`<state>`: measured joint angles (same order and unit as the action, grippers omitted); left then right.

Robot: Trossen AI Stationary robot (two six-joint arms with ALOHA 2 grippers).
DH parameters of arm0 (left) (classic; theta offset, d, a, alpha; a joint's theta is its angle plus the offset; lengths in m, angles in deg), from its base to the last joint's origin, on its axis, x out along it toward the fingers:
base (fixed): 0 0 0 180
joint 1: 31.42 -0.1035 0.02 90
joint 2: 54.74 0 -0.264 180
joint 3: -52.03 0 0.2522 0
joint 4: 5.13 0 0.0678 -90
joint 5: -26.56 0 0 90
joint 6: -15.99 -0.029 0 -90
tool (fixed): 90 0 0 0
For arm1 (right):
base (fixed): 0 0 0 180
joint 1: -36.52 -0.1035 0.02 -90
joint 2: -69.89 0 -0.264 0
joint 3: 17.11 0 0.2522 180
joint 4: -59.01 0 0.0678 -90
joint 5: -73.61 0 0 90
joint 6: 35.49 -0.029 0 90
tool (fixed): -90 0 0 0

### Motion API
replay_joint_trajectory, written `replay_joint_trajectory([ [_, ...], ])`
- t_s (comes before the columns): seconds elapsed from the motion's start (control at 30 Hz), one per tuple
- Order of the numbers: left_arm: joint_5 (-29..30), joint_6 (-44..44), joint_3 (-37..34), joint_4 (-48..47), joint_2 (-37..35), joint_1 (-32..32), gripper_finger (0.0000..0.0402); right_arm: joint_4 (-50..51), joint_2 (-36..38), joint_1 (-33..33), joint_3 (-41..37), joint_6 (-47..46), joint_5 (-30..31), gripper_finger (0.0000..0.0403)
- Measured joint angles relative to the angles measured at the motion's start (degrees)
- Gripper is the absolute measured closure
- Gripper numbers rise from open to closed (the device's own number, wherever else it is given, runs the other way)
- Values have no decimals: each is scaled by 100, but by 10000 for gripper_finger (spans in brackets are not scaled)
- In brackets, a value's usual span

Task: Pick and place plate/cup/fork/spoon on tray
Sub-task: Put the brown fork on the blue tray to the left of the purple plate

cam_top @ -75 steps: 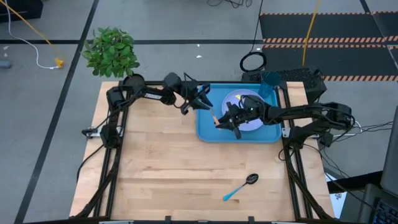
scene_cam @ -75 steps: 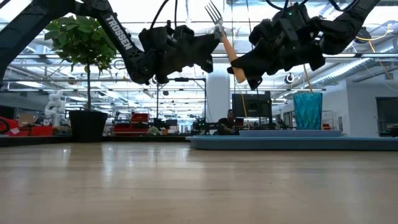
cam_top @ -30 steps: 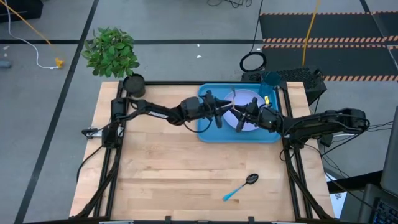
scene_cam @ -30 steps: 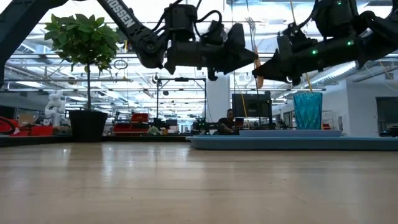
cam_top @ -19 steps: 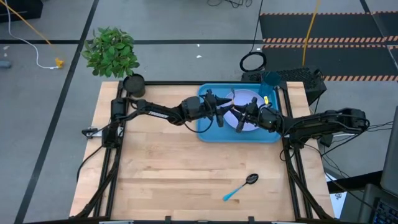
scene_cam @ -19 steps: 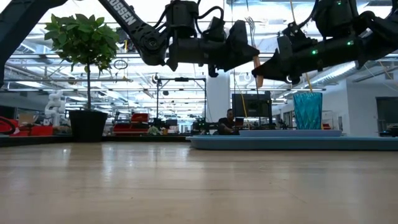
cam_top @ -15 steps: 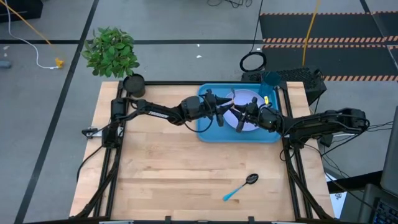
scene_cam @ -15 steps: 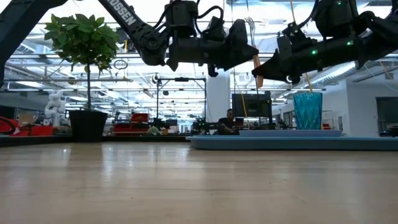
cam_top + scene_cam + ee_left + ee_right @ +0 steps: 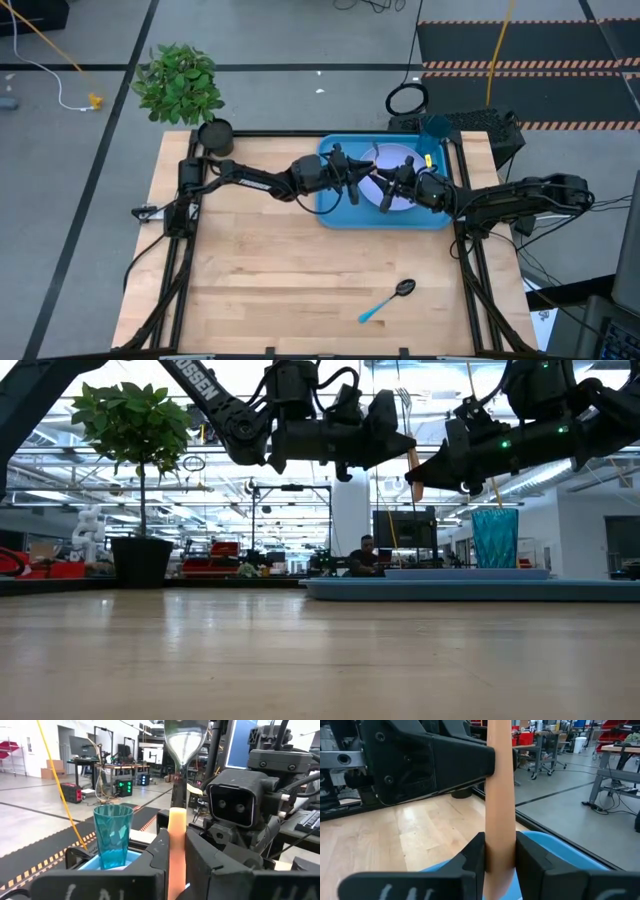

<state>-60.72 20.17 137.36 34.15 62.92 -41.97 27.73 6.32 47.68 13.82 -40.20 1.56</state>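
Mid-handover above the bright blue rectangular tray (image 9: 335, 212): slim orange-handled fork (image 9: 500, 795) upright, tines up, clamped by both left gripper (image 9: 176, 851) and right gripper (image 9: 499, 856). Likely a regrip so one arm can lay it flat beside the lavender plate (image 9: 392, 160).

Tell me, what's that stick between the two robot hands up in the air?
It's the fork, held upright. In both wrist views, the left gripper and the right gripper each pinch its orange handle, above the tray.
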Motion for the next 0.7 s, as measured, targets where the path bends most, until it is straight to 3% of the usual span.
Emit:
replay_joint_trajectory([
  [0.7,-324,-54,0,-214,0,-19,322,22,0,-2,-2,179,-407,339],
])
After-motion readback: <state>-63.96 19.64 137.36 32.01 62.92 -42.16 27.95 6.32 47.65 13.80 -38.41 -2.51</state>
